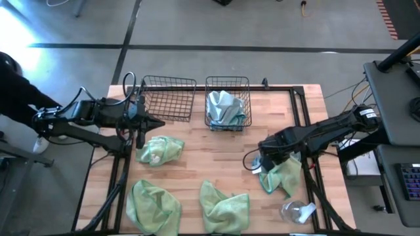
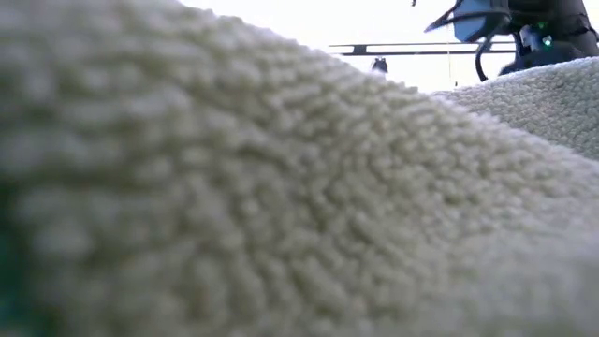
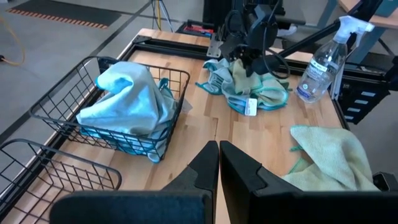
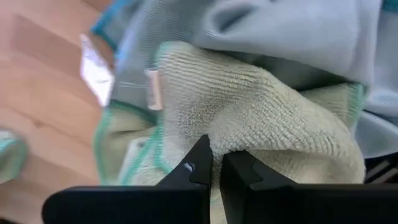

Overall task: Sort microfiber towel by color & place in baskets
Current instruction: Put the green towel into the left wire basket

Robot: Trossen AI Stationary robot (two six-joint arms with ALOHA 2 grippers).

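My right gripper [image 1: 261, 165] stands near the table's right side, shut on a crumpled pile of two microfiber towels [image 1: 282, 174], one light green and one pale blue-grey [image 4: 298, 31]. My left gripper [image 1: 159, 123] hovers shut and holds nothing, in front of the left basket [image 1: 169, 98], which shows nothing inside. In the right basket [image 1: 228, 105] lies a blue-grey towel [image 3: 127, 102]. Three more green towels lie loose on the table: one by my left gripper [image 1: 159, 149] and two at the near edge [image 1: 152, 204] [image 1: 224, 206]. My right gripper pinches a raised fold of the light green towel [image 4: 249, 140] between its two fingers. The fingers come from above and point steeply down. The towel rests bunched on the table, and the blue-grey towel lies partly under it.
A clear spray bottle [image 1: 298, 211] lies near the front right corner, close to the pile. Black frame rails [image 1: 302, 111] run along the table's sides. A towel right against the lens [image 2: 281, 187] fills the low view. Bare wood shows in the table's middle [image 1: 216, 157].
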